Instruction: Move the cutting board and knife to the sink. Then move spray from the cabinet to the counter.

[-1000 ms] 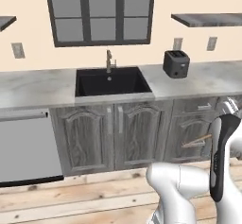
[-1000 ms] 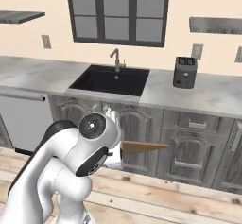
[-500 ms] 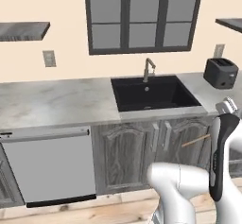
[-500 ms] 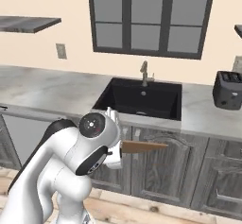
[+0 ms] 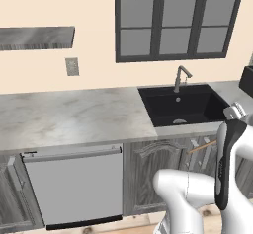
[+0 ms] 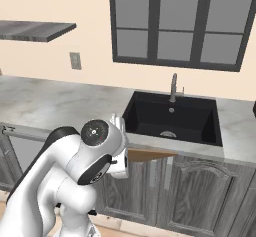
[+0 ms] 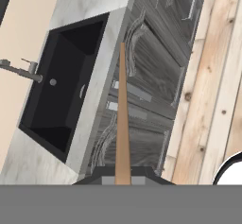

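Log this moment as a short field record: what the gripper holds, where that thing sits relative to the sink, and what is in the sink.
gripper: shut on the cutting board, held edge-on
board position: in front of the lower cabinet doors, below the counter edge, not yet over the sink
sink: dark basin, looks empty; faucet at its back
knife: not seen
counter: marble grey, left of the sink
dishwasher: under the counter, closed

arm: you see it folded close over the base, elbow raised, forearm reaching forward at about counter-front height | wrist: rolled sideways, so the hand view is turned | gripper (image 7: 123,178): jaws clamped tight on the cutting board (image 7: 123,119), held edge-on and sticking straight out ahead of the fingers
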You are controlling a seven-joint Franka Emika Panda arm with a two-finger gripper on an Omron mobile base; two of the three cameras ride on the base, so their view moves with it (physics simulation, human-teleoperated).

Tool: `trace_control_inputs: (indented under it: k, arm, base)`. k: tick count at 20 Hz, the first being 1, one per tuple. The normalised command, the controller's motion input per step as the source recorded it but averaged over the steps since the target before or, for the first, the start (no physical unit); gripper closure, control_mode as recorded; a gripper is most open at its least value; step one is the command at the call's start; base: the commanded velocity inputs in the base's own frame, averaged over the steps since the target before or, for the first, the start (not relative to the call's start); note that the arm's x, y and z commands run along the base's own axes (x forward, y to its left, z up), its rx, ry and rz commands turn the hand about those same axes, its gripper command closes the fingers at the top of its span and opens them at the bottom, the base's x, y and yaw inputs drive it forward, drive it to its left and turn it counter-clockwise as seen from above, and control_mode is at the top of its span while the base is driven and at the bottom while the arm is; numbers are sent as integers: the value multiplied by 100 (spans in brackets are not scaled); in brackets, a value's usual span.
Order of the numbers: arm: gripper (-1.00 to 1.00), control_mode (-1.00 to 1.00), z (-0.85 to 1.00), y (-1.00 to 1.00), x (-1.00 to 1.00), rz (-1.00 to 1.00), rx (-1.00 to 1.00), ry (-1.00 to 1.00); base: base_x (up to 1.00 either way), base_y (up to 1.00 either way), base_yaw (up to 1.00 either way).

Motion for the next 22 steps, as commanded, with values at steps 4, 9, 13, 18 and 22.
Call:
trace_control_inputs:
  k: [4,9,13,18,22]
  arm:
    - [100,100,0,0,0,0,0,0]
    - [100,100,0,0,0,0,0,0]
    - [100,100,0,0,0,0,0,0]
    - [100,-100,0,0,0,-2,0,-2]
    - [100,-100,4,-1,-4,-7,0,-4]
  base:
    - [21,-2,-10]
    - [35,0,-4]
    - [46,0,-1]
    - [19,0,-1]
    - [0,0,0]
